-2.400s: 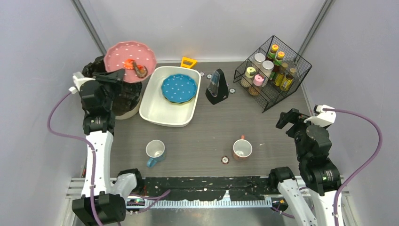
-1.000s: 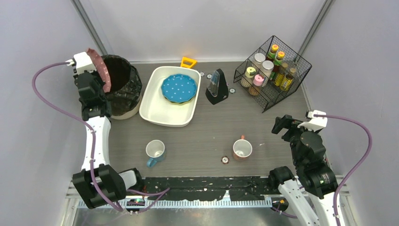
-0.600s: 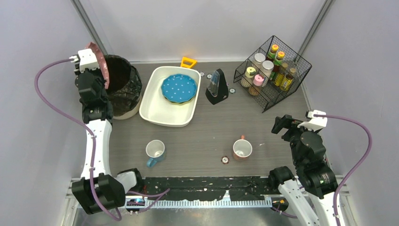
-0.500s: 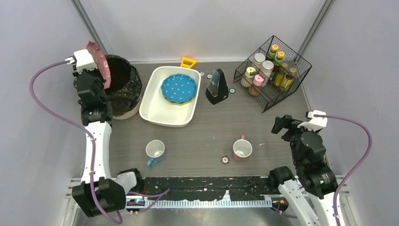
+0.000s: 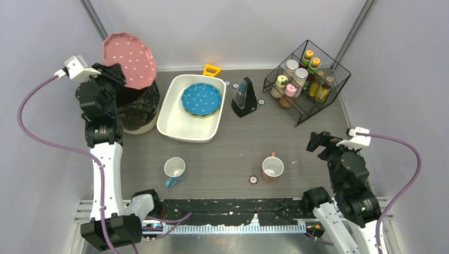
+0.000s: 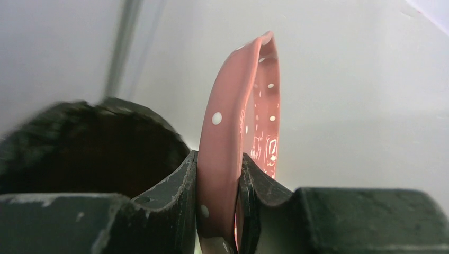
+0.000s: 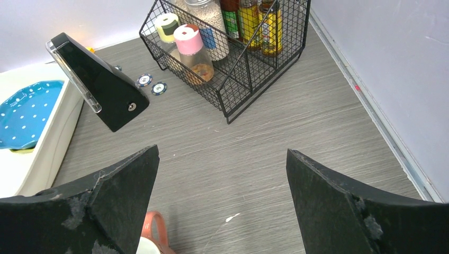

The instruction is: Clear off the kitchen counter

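1. Kitchen counter (image 5: 233,153): large dark grey-brown wood-grain tabletop, under everything below. Not yet cleared.
2. White rectangular plastic tub (image 5: 174,126): on the counter at 11 o'clock.
3. Black wire rack of spice bottles (image 5: 307,82): 2 o'clock.
4. Round bin with black liner (image 5: 136,106): 10 o'clock, touching the tub's left side.
5. Pink white-dotted ceramic plate (image 5: 129,59): in the air above the bin's far rim. Moments ago it lay flat with scraps on it, then stood on edge over the bin. Now it is raised again, its face turned up and bare. Judgement: scraps are tipped out and the plate is ready for the tub.
6. Blue white-dotted plate (image 5: 201,99): lying in the tub's far half.
7. Black wedge-shaped stand (image 5: 243,98): 12 o'clock, just right of the tub.
8. White mug with blue handle (image 5: 174,169), 7 o'clock; white mug with orange handle (image 5: 272,167), 5 o'clock. Both remain to be moved.
9. Left gripper (image 6: 219,180): clamped on the pink plate's rim.
10. Right gripper (image 7: 222,153): spread wide, empty, idle at 4 o'clock.
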`<state>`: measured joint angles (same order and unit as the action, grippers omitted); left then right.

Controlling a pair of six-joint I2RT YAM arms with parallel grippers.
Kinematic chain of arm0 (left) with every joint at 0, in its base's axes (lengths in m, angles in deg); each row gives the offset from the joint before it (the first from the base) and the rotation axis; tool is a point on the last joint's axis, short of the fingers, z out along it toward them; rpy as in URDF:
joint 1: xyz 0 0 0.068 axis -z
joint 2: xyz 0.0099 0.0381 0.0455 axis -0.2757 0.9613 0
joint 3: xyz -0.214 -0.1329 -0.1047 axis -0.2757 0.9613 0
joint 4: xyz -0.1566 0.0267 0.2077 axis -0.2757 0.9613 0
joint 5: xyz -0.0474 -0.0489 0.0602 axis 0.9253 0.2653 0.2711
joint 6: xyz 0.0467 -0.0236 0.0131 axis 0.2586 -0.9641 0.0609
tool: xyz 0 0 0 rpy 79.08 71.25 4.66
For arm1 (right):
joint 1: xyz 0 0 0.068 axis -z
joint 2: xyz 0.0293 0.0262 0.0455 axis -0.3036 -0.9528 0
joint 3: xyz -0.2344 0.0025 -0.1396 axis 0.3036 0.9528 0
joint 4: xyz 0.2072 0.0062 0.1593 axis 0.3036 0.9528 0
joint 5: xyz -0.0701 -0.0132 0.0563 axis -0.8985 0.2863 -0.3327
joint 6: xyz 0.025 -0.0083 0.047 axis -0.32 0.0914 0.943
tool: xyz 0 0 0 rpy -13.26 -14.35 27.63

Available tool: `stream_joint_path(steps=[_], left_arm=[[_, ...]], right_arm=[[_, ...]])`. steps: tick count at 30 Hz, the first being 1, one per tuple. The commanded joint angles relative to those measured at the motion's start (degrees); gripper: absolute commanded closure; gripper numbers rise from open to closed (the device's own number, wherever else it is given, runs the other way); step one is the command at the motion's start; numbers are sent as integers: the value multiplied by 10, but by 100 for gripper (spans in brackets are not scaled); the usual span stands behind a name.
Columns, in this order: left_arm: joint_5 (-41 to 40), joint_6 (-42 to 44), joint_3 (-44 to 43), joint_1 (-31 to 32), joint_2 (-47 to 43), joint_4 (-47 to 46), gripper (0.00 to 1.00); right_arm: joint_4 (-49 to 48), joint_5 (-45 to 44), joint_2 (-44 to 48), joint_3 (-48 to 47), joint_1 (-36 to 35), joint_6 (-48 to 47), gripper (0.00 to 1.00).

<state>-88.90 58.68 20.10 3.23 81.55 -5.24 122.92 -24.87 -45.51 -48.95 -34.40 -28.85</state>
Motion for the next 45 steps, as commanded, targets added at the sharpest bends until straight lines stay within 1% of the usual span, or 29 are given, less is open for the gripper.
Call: stream_joint_path(steps=[1, 5, 9, 11, 17, 23, 28, 34, 42, 43, 45], left_arm=[[70, -128, -27, 39, -26, -64, 99], [66, -139, -18, 106, -14, -56, 99], [31, -125, -3, 172, 5, -59, 99], [-1, -112, 1, 193, 21, -56, 100], [-32, -95, 11, 231, 84, -58, 100], [-58, -88, 6, 249, 152, -50, 99], [-61, -83, -13, 260, 212, -26, 98], [-60, -76, -56, 274, 297, 7, 93], [-60, -90, -101, 277, 382, 33, 92], [-60, -91, -105, 277, 389, 33, 91], [-63, -93, -117, 277, 410, 36, 85]], right_arm=[[-25, -11, 10, 3, -2, -7, 5], [-25, -12, 11, 4, -2, -8, 5], [-25, -14, 13, 5, -2, -7, 5], [-25, -16, 14, 5, -2, -8, 5], [-28, -24, 19, 8, -2, -9, 5], [-36, -20, 30, 13, -2, -10, 5], [-39, -14, 26, 14, -3, -10, 5], [-43, -17, 22, 14, -2, -11, 5], [-45, -20, 19, 15, -2, -12, 5], [-45, -20, 19, 15, -2, -12, 5], [-46, -20, 17, 15, -2, -12, 5]])
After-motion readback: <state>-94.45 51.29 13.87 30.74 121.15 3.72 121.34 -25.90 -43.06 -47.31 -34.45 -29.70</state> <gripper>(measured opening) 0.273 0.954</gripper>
